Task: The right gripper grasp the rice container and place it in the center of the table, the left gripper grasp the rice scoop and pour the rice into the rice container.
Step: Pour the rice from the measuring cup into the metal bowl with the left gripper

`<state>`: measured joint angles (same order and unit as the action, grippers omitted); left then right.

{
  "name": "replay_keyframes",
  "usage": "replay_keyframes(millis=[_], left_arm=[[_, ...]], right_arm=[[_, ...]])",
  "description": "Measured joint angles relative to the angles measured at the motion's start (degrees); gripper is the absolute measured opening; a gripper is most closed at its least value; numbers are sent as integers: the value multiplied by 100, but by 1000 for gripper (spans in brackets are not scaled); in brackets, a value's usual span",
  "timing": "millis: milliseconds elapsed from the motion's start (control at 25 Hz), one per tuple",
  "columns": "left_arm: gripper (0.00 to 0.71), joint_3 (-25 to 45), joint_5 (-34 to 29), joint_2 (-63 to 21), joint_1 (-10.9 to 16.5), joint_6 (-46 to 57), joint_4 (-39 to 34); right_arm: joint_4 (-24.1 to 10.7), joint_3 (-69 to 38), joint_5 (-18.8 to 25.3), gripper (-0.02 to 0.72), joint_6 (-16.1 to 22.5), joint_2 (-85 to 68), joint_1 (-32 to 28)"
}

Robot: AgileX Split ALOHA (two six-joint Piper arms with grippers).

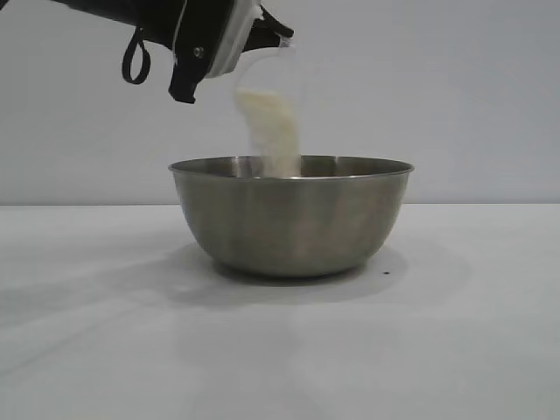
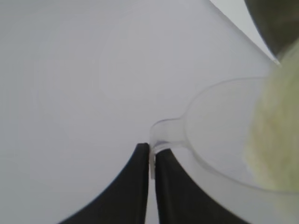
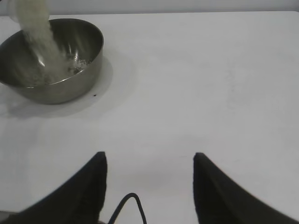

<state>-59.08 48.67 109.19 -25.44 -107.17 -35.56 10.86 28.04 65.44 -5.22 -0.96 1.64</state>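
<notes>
While the left end effector (image 1: 229, 45) tips the rice scoop (image 1: 267, 87) over the rice container (image 1: 291, 214), we see rice (image 1: 273, 131) streaming down into it.

At upper left in the exterior view, we have the left end effector above the container's left half, fingers (image 2: 140, 186) pinched narrow on the scoop's handle tab; the scoop is tilted mouth-down, clear of the rim. Grains fall in a whitish column inside the bowl and pile on its floor. The rice container sits upright at the middle of the white counter (image 1: 105, 350). Farther right, we see the right end effector (image 3: 149, 186) spread wide, holding nothing, hovering over bare counter well apart from the bowl.
</notes>
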Motion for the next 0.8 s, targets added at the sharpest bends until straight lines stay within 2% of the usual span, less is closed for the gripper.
replay_keyframes(millis=[360,800], left_arm=[[0,0,13,0,-37,-1289,0],[0,0,13,0,-37,-1370,-569]], right_arm=[[0,0,0,356,0,0,0],[0,0,0,356,0,0,0]])
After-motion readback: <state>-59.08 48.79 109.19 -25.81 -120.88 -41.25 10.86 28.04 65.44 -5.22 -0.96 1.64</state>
